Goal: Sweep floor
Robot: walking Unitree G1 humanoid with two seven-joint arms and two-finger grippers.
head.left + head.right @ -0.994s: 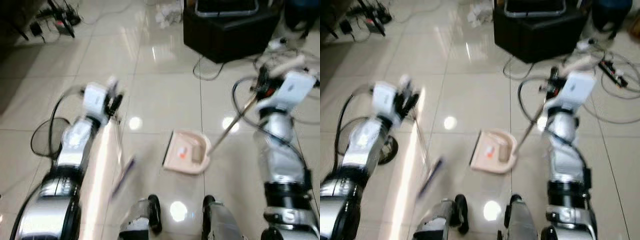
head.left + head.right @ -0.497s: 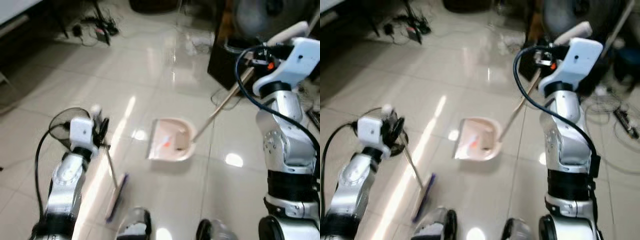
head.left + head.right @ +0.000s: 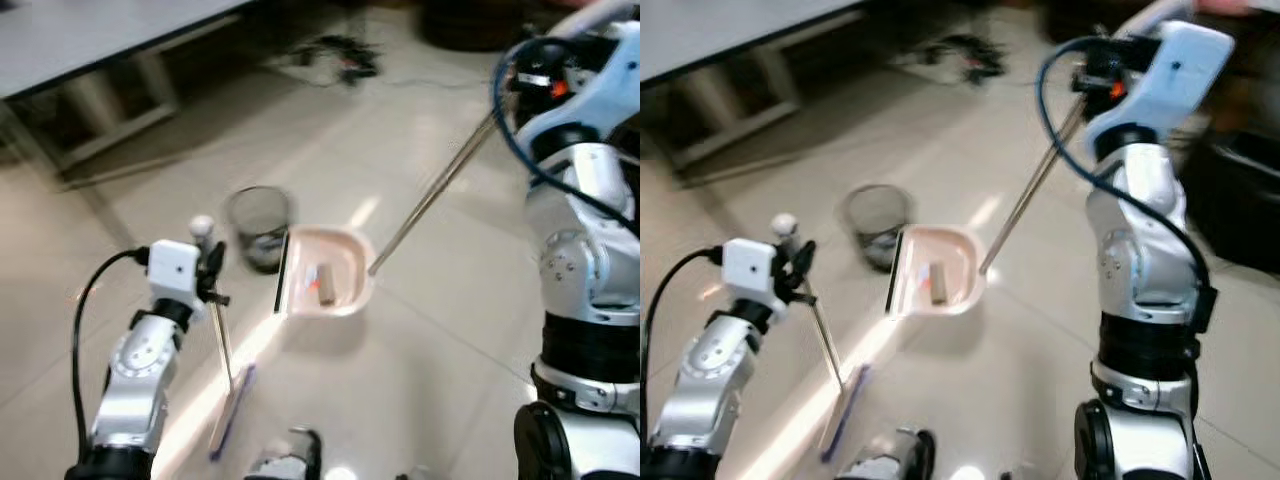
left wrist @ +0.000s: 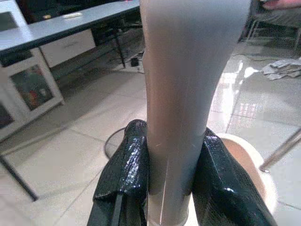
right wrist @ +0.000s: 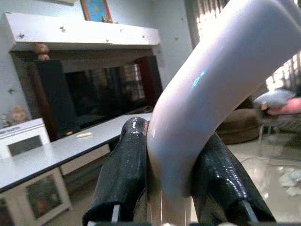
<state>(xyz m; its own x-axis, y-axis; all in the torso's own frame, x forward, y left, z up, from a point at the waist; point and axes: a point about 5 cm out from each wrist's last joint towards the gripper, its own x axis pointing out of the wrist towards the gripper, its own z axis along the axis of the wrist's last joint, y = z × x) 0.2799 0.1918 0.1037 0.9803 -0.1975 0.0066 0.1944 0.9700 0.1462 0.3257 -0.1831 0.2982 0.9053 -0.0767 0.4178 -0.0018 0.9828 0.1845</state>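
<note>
Standing on a glossy tiled floor [image 3: 420, 350], the humanoid grips a cleaning tool in each arm. The left gripper [image 4: 171, 186] is clamped on the pale handle of a broom [image 3: 222, 345], its black fingers [image 4: 124, 174] pressed against both sides of the shaft; the broom slants down to a purple-edged head [image 3: 230, 415] resting on the tiles just in front of the robot's feet. The right gripper [image 5: 171, 183], raised high at the robot's right, is closed around the white curved grip of a long-handled dustpan [image 3: 325, 285], whose thin metal pole [image 3: 430, 195] runs diagonally down to the pan. The pink pan is held up off the floor ahead of the robot, with a small brown piece [image 3: 324, 284] and a bit of reddish litter lying inside it. A dark mesh wastebasket [image 3: 260, 225] stands just beside the pan, on its far left side. A white table [image 3: 90, 40] lines the upper left of the room, and a tangle of cables [image 3: 335, 60] lies on the floor beyond.
</note>
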